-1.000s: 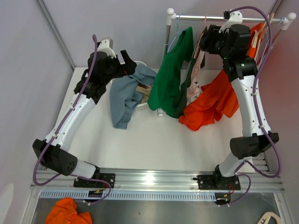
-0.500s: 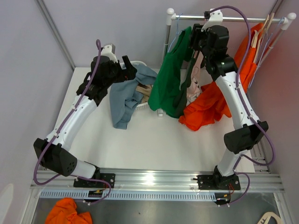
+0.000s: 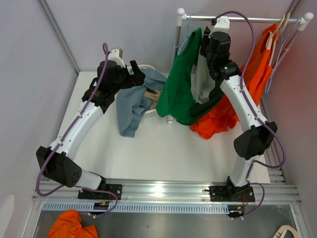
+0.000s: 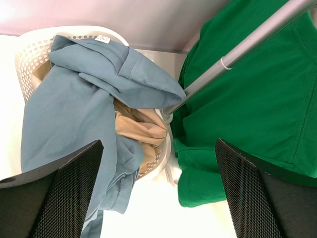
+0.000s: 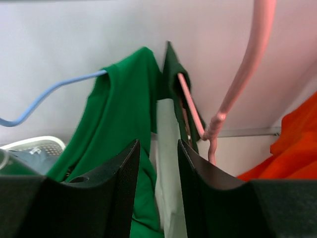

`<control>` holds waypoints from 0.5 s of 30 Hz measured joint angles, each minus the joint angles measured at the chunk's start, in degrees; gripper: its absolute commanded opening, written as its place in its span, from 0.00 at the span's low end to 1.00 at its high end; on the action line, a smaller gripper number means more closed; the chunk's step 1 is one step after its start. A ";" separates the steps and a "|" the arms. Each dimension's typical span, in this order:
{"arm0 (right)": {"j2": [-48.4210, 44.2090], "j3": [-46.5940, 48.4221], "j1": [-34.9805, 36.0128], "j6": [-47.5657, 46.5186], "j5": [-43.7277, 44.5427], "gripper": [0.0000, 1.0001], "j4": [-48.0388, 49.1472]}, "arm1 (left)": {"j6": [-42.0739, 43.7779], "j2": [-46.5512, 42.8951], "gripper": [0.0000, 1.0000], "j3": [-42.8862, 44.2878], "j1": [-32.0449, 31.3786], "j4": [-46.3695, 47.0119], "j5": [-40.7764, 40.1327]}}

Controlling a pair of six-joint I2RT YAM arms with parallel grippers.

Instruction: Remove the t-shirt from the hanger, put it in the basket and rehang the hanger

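Observation:
A bright green t-shirt [image 3: 181, 84] [image 5: 119, 124] hangs on a blue hanger [image 5: 49, 94] at the left end of the rail [image 3: 257, 20]. Just right of it hangs a pale t-shirt [image 5: 168, 148] [image 3: 200, 77], then a dark green garment on a pink hanger [image 5: 190, 106]. My right gripper [image 3: 203, 48] [image 5: 158, 163] is up at the rail, closing. Its jaws stand narrowly apart around the pale cloth, with a sliver of green showing beside the left finger. My left gripper [image 3: 136, 69] [image 4: 158, 198] hovers wide open above the basket, holding nothing.
A white perforated basket [image 4: 29, 49] [image 3: 151, 113] holds a grey-blue shirt [image 4: 69, 99] and tan cloth. Orange shirts [image 3: 218, 121] hang and pool at the right of the rack. The rack's upright pole [image 4: 237, 49] stands by the basket. An orange cloth [image 3: 74, 225] lies below the table.
My right arm has moved slightly left along the rail, closer to the green t-shirt, and its jaws have narrowed. The left arm has barely moved.

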 measured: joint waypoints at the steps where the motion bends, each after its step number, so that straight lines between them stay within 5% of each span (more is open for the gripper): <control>1: 0.02 -0.37 0.00 0.00 0.48 0.40 0.09 | 0.00 0.00 1.00 -0.02 0.00 0.04 0.00; 3: 0.00 -0.66 0.00 -0.04 1.09 0.37 0.07 | 0.00 0.00 1.00 -0.09 0.00 0.07 0.00; 5: 0.00 -0.68 0.00 -0.39 1.25 0.14 0.13 | 0.00 0.00 0.99 -0.20 0.00 0.17 0.00; 8: 0.00 -0.68 0.00 -0.59 1.29 0.05 0.66 | 0.00 0.00 1.00 -0.26 0.00 0.26 0.00; 9: 0.00 -0.68 0.00 -0.63 1.27 0.07 0.66 | 0.00 0.00 0.99 -0.26 0.00 0.31 0.00; 13: 0.00 0.00 0.00 -0.39 0.09 0.58 -0.20 | 0.00 0.00 1.00 -0.31 0.00 0.39 0.00; 15: 0.00 1.22 0.00 0.00 -1.38 0.62 -1.46 | 0.00 0.00 0.99 -0.31 0.00 0.39 0.00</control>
